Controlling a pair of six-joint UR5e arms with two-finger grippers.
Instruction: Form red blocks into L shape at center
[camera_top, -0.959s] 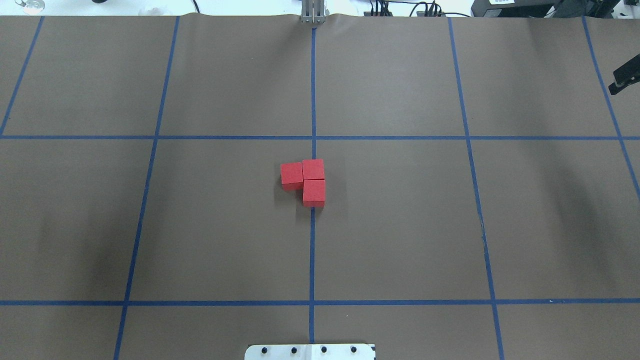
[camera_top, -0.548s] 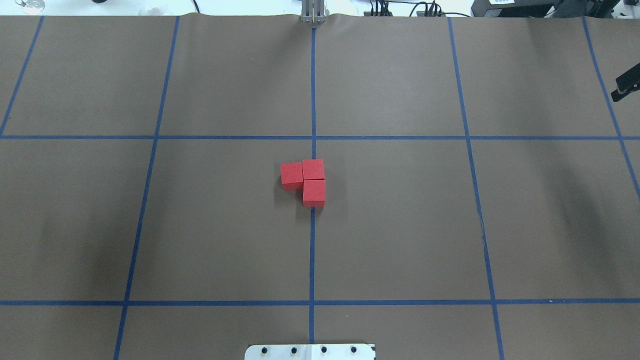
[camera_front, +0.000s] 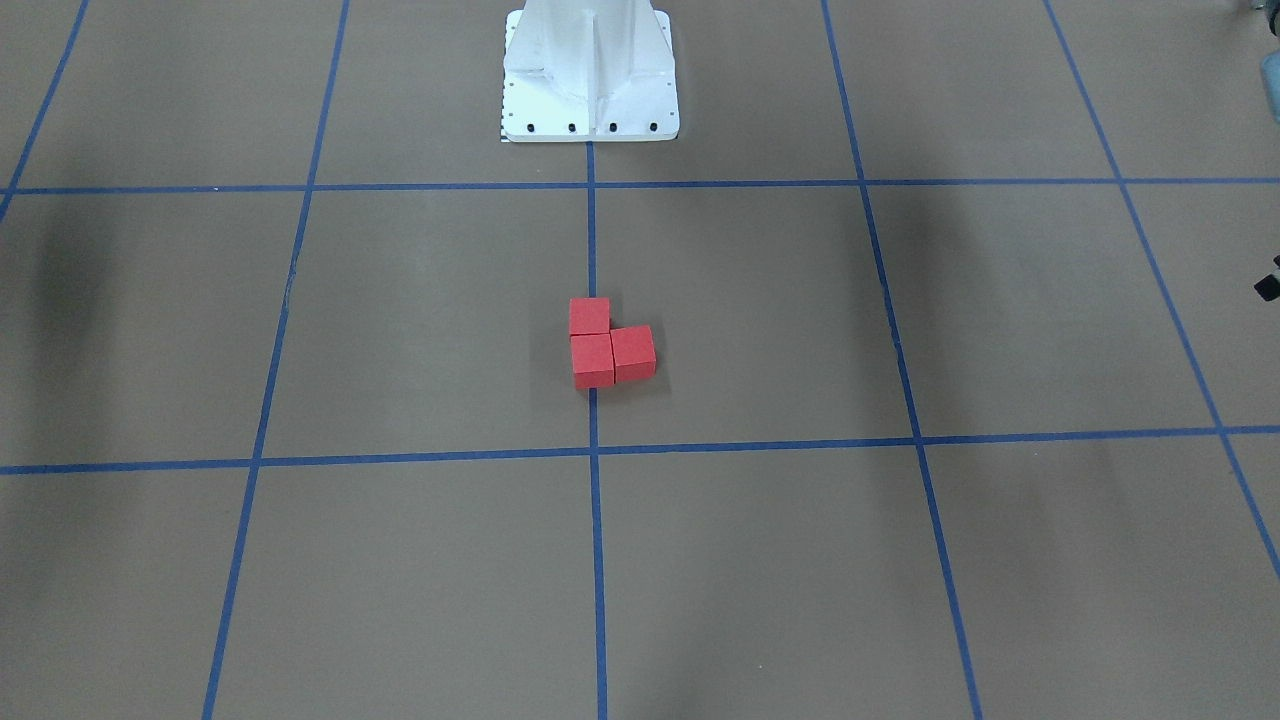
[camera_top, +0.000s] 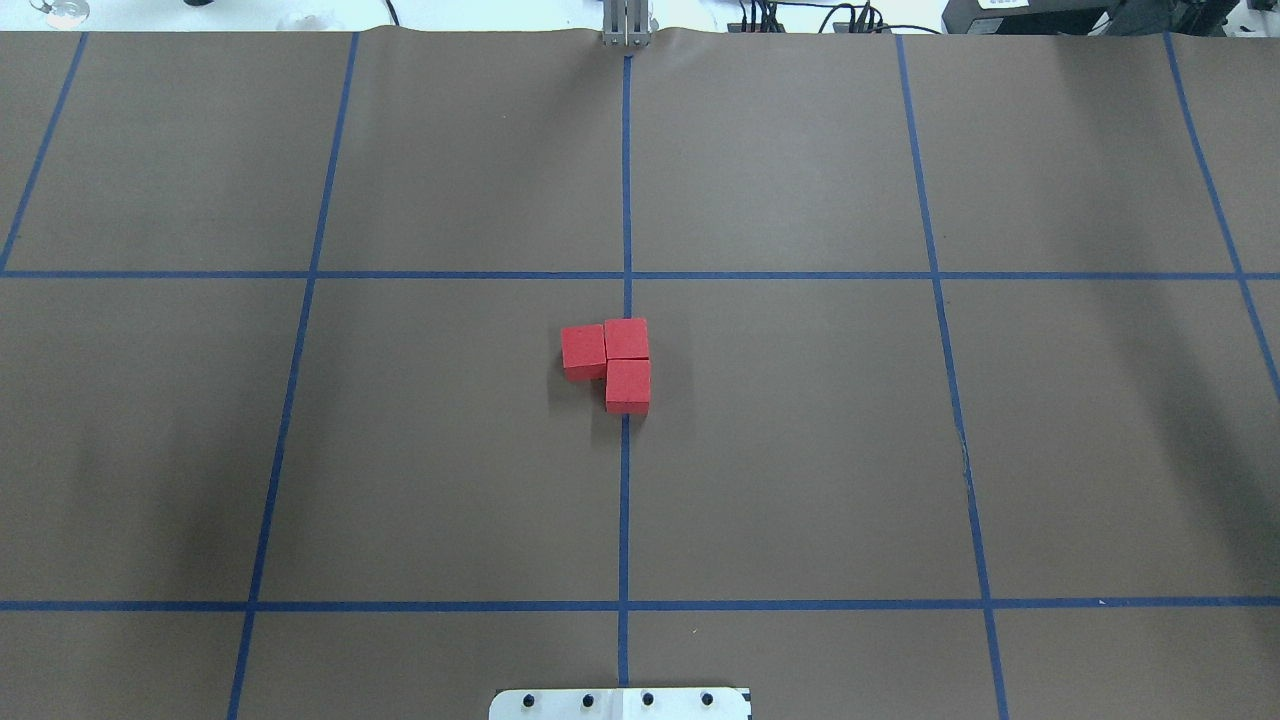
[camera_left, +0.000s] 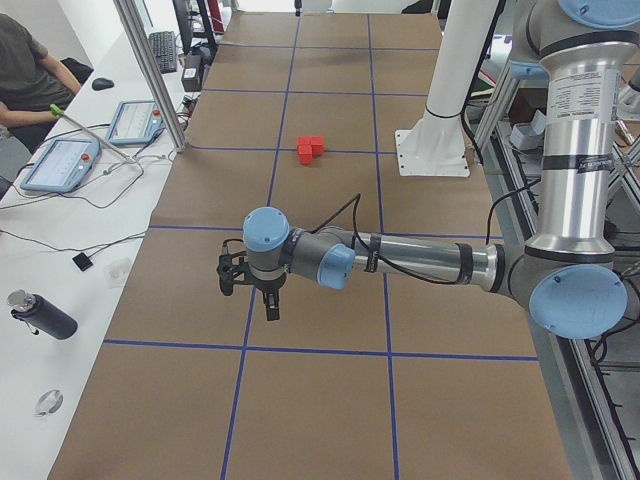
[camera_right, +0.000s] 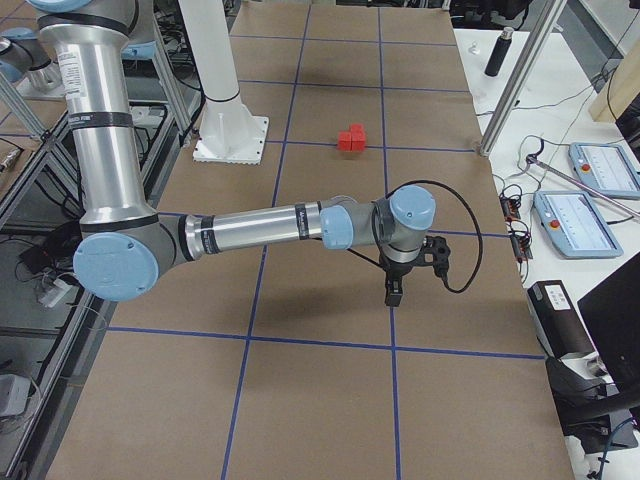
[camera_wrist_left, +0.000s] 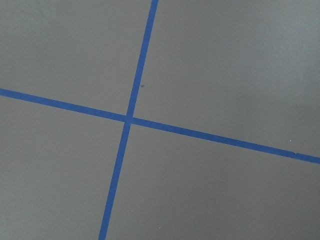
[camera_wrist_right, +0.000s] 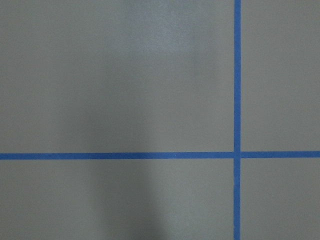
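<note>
Three red blocks (camera_top: 626, 340) sit touching in an L shape at the center (camera_top: 625, 480), on and just left of the middle vertical blue tape line. They also show in the front-facing view (camera_front: 592, 360), the exterior left view (camera_left: 311, 150) and the exterior right view (camera_right: 351, 138). My left gripper (camera_left: 258, 292) hangs over the table far out on my left, well away from the blocks. My right gripper (camera_right: 400, 288) hangs far out on my right. I cannot tell whether either is open or shut. Both wrist views show only bare paper and tape.
The white robot base plate (camera_top: 620, 703) lies at the table's near edge. Operator tables with tablets (camera_left: 60, 165) and a dark bottle (camera_left: 40, 315) run along the far side. A person (camera_left: 25, 70) sits there.
The dark tip of my right gripper at the overhead view's right edge has slid out of view. The red blocks have not moved.
</note>
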